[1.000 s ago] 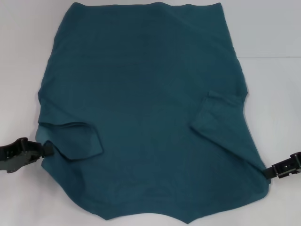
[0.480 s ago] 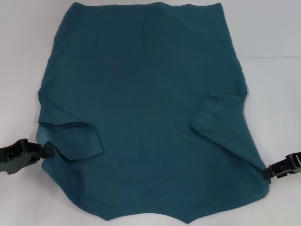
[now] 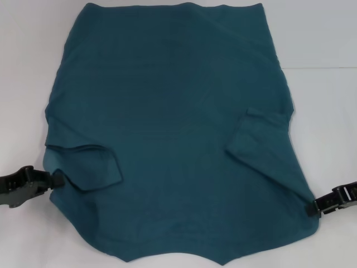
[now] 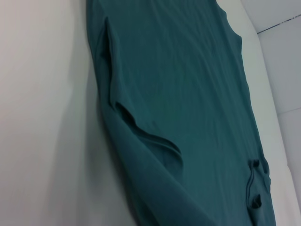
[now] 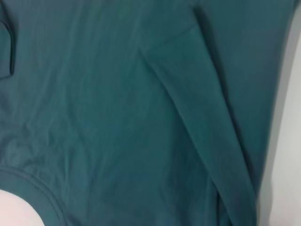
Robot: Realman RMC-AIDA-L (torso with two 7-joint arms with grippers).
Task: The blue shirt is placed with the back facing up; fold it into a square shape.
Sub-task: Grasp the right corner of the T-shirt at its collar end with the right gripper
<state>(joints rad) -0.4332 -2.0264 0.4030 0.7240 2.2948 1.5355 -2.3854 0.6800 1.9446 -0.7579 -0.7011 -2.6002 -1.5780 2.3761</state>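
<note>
Left pincer (image 3: 53, 178), at the desk's (image 3: 323, 33) left edge, grasps the blue shirt's (image 3: 173, 128) shoulder edge; shirt spread mid-desk, sleeves tucked inward; right pincer (image 3: 313, 210) sits half open at the opposite shoulder corner, probably for lifting.

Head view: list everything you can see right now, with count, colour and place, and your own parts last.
shirt: one, dark teal-blue, spread flat over the middle of the table, both sleeves folded inward onto the body.
table: one, white, under the shirt, bare at both sides.
left end effector: one, black, at the shirt's near left edge, beside the folded sleeve.
right end effector: one, black, at the shirt's near right corner.
</note>
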